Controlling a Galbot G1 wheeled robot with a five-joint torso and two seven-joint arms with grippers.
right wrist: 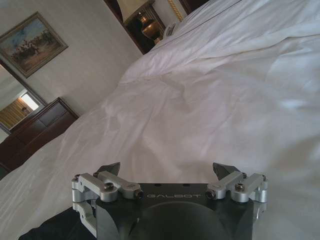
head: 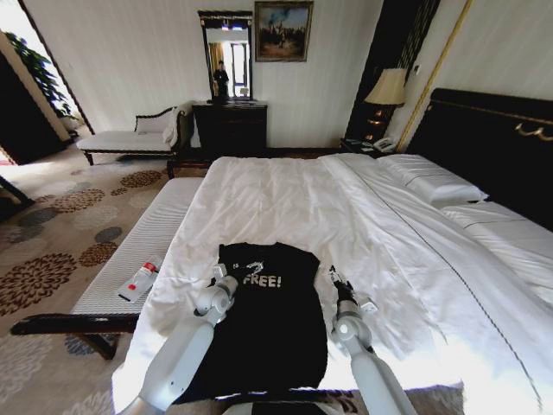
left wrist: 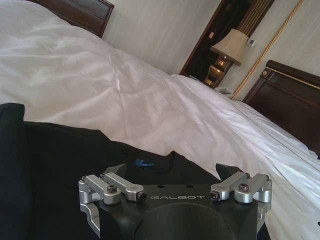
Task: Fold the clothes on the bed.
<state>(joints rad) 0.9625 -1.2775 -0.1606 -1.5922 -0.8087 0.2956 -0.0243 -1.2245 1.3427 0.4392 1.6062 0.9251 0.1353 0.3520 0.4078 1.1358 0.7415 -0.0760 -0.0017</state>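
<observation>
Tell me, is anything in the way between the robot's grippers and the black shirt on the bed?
Nothing visible is. The black shirt lies flat on the bed, with the left gripper over its upper chest and the right gripper just off its right edge, both open.

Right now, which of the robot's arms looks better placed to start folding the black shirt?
Probably left: the left gripper, open, hovers over the upper chest of the T-shirt, while the right gripper, also open, sits just off it over the white duvet.

Black "FREE!" T-shirt (head: 275, 322) lies flat, unfolded, on the white bed (head: 363, 216).
</observation>
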